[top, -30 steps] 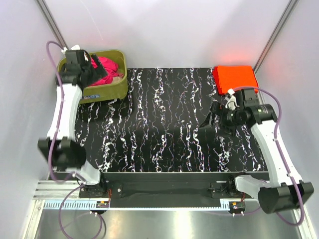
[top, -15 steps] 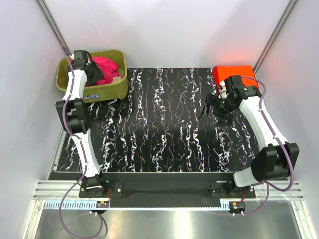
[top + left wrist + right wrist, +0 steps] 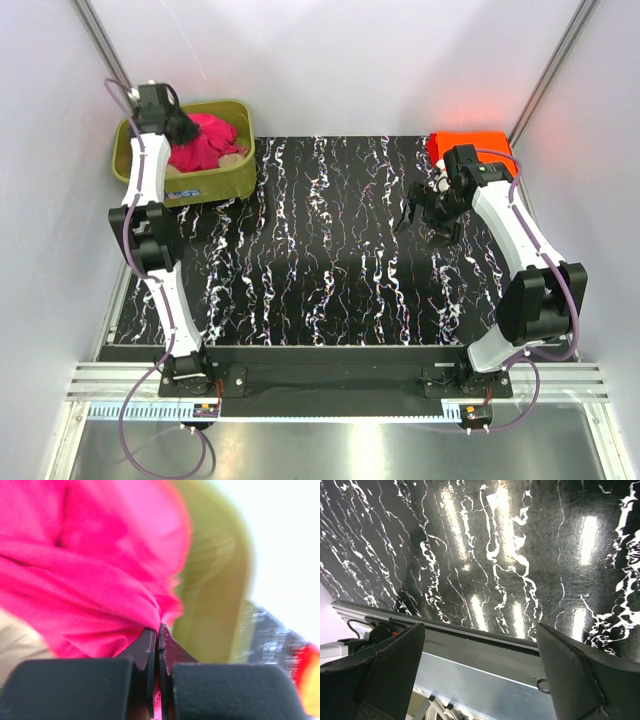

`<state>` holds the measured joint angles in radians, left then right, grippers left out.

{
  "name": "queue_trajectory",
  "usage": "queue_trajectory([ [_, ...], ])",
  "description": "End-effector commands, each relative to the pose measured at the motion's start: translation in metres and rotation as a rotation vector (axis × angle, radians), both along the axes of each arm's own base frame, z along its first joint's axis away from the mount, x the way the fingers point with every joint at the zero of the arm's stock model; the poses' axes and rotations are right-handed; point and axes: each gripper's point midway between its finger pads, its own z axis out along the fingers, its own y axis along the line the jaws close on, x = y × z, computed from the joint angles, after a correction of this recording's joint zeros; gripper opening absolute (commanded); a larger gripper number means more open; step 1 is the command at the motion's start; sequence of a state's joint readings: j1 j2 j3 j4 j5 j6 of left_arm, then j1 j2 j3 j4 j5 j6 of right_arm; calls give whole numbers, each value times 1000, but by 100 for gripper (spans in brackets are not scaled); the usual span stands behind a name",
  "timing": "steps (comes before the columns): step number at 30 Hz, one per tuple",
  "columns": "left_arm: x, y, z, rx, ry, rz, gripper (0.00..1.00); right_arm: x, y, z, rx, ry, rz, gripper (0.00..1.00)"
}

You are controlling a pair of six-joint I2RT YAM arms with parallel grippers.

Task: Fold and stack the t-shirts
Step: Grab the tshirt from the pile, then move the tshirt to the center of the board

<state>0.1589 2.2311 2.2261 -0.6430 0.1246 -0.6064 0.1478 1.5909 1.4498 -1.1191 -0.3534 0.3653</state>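
The hot pink t-shirt (image 3: 208,143) lies bunched in the olive-green tub (image 3: 232,178) at the back left. My left gripper (image 3: 184,129) reaches into the tub. The left wrist view shows that gripper (image 3: 158,630) shut, pinching a fold of the pink t-shirt (image 3: 90,580) between its tips. The orange-red t-shirt (image 3: 470,146) lies folded flat at the mat's back right corner. My right gripper (image 3: 412,213) hovers open above the mat just in front of it. Nothing sits between its fingers (image 3: 390,660) in the right wrist view.
The black marbled mat (image 3: 330,250) covers the table between the arms. The tub's olive wall (image 3: 220,580) rises right beside the left gripper. Something beige (image 3: 17,635) lies under the pink cloth. White walls enclose the back and sides.
My left gripper has closed from wide open onto the pink cloth inside the tub. The right arm has drawn in slightly toward the back, its gripper still open.
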Motion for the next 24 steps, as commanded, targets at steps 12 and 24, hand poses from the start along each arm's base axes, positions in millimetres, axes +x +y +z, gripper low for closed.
queue_trajectory([
  [12, -203, -166, 447, -344, -1019, -455, 0, -13, 10, 52, 99, -175, 35, 100],
  [24, -354, -303, 224, -416, -485, -724, 4, -50, 14, 37, 154, -170, 31, 100],
])
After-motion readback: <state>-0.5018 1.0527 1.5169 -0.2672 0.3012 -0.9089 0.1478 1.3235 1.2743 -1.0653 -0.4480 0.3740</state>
